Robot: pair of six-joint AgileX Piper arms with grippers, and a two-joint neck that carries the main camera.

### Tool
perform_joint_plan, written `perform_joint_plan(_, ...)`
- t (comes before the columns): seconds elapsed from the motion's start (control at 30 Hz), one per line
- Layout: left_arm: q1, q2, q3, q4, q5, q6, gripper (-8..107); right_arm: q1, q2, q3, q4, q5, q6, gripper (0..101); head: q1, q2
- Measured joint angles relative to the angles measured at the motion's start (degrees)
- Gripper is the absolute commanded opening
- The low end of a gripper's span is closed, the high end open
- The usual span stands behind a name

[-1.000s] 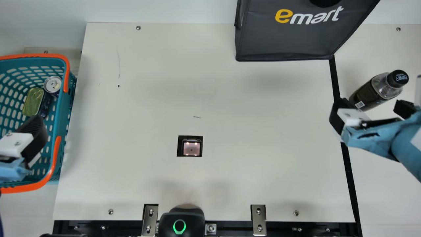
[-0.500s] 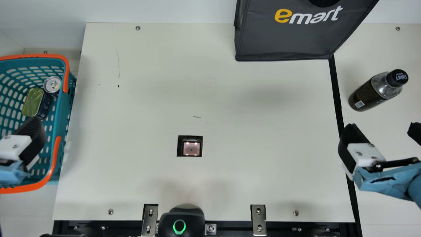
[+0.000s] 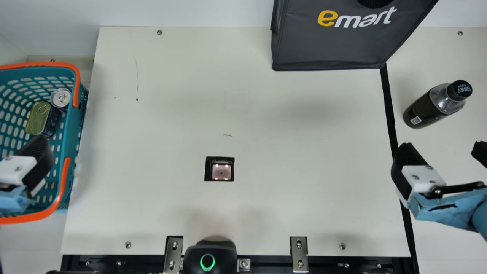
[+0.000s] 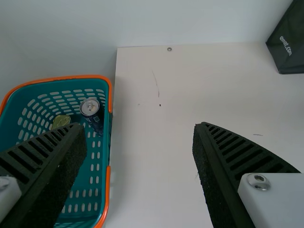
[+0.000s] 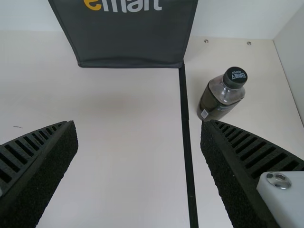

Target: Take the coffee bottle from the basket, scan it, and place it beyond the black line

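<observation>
Main view shows one coffee bottle, two cans.

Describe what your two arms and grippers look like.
The left gripper and right gripper match: black ribbed fingers mounted on white blocks with metal screws. Behind those, the left arm and right arm show light blue surfaces; the right one also has a dark, slit-like mark and a slim black link.
</observation>
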Motion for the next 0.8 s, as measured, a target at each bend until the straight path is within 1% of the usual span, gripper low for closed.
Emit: perform_joint_plan(0.8, 0.0, 0.0, 0.0, 0.0, 0.0, 0.0, 90, 0.0, 0.0, 0.0, 0.0, 0.0, 0.0, 91, 0.0, 0.1)
